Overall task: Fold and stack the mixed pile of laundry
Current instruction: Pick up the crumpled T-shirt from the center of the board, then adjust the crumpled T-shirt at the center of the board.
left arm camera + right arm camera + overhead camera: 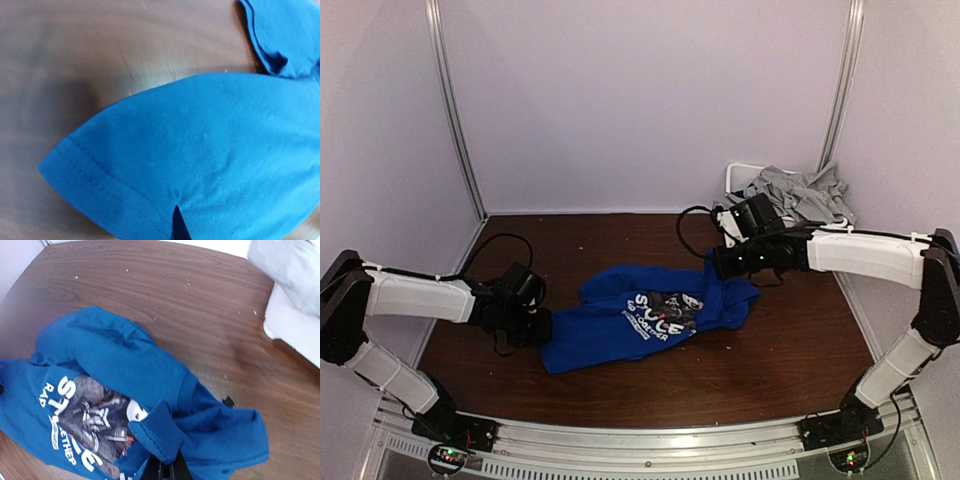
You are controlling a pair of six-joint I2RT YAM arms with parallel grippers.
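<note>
A royal-blue cloth T-shirt with white print [640,320] lies crumpled mid-way across the dark wooden tabletop [770,350]. The left claw [176,226] is pinched tight on its hemmed left edge. The right claw [167,467] is clamped on a fold at its right side. Light-grey cloth garments [800,192] sit heaped in the white plastic bin [735,175] at the far right.

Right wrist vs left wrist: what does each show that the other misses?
Only right wrist: the white print on the blue shirt, the white bin holding a grey garment, and crumbs on the brown table. Only left wrist: a close-up of the stitched hem corner and what looks like a sleeve at upper right. Both: the blue shirt on the brown table, with left fingers and right fingers pinched shut on its cloth.
</note>
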